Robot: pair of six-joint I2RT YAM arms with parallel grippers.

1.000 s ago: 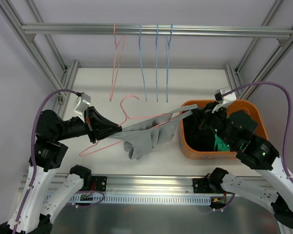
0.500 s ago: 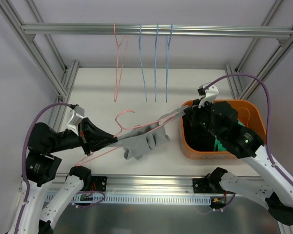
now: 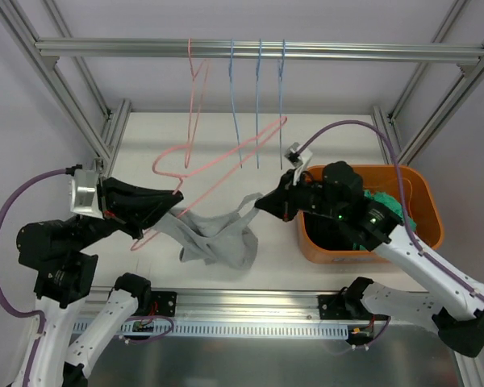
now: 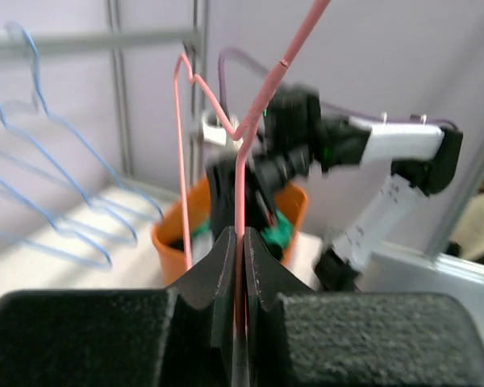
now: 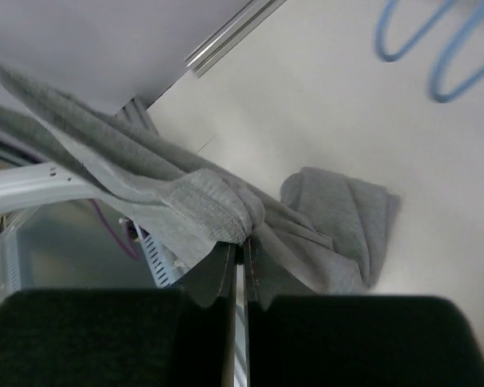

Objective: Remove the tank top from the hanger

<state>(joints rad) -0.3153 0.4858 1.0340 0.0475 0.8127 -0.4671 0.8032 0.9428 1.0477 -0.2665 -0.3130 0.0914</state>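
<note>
Change since a second ago: the left fingers [image 3: 156, 207] have swung the pink hanger [image 3: 258, 137] up and away, so its far end now sits in the upper centre of the top view. It lay low across the middle before. The tank top [image 3: 218, 238] now hangs slack between the hanger and the right fingers, in the centre.

Left fingers are clamped on the hanger wire, clear in the left wrist view. Right fingers [image 3: 268, 201] are pinched tight on a bunched grey strap, clear in the right wrist view.

Most of the garment looks off the hanger, so the task seems nearly done. One corner of cloth still rises toward the left fingers, and I cannot tell whether a strap is still looped on the wire there.

Around:
- Blue hangers [image 3: 258, 105] and a spare pink hanger [image 3: 195, 97] hang from the rail [image 3: 347, 52] at the top.
- The raised hanger crosses in front of them, a likely snag.
- The orange bin [image 3: 423, 193] is at the right, behind the right arm.
</note>
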